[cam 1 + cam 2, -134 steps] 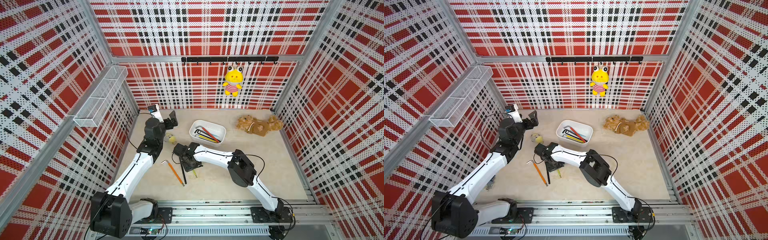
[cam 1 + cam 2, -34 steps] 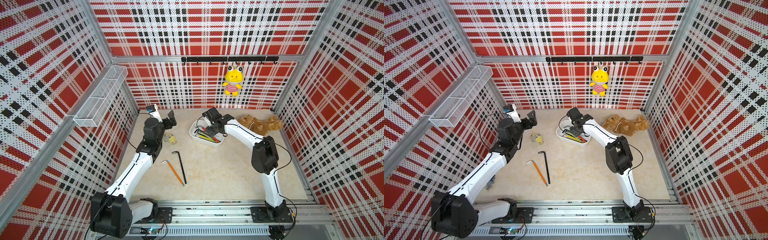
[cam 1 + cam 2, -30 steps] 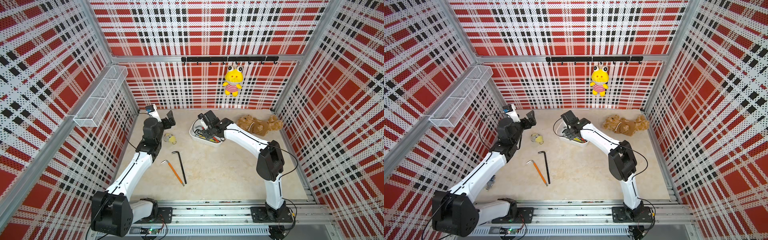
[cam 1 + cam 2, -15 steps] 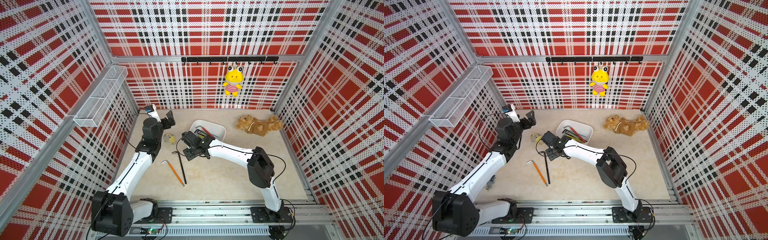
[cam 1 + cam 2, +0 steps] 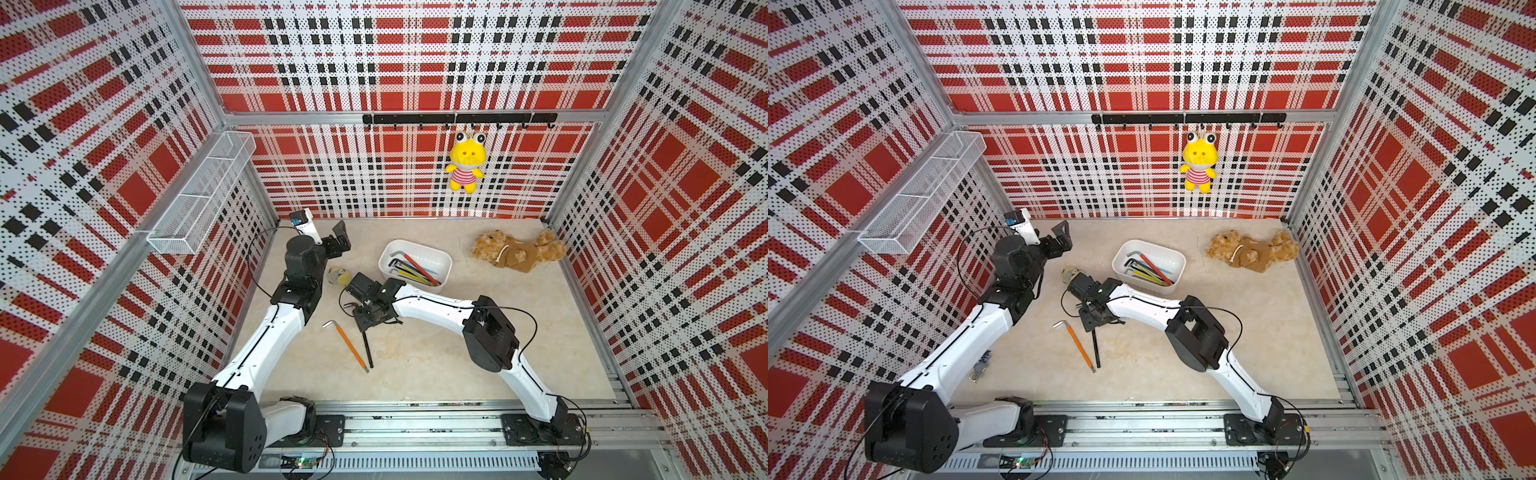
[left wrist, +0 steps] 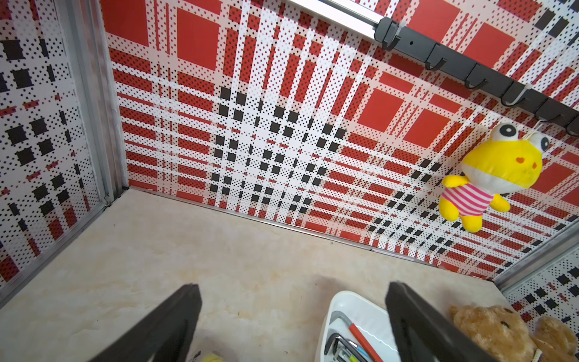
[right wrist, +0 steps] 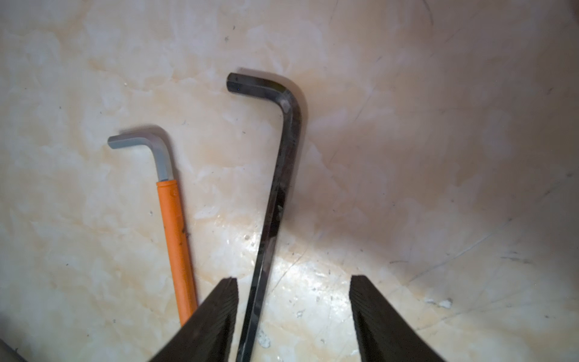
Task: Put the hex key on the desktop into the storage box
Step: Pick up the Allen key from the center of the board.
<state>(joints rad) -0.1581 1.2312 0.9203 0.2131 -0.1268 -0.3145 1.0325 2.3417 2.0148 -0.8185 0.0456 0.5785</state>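
The white box point(image 5: 432, 254) holds red, yellow and black keys point(image 5: 417, 268). The black key point(image 7: 283, 175) lies on the surface point(image 5: 415, 357), left of the box and nearer, between the spread tips of the right pincer point(image 7: 293, 279). The left pincer point(image 6: 293, 285) is apart too.

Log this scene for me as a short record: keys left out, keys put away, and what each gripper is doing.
on desktop: black hex key and orange hex key, side by side
in storage box: several hex keys, one red
right gripper: open, jaws astride the black hex key's shaft
left gripper: open, empty, raised over the desktop
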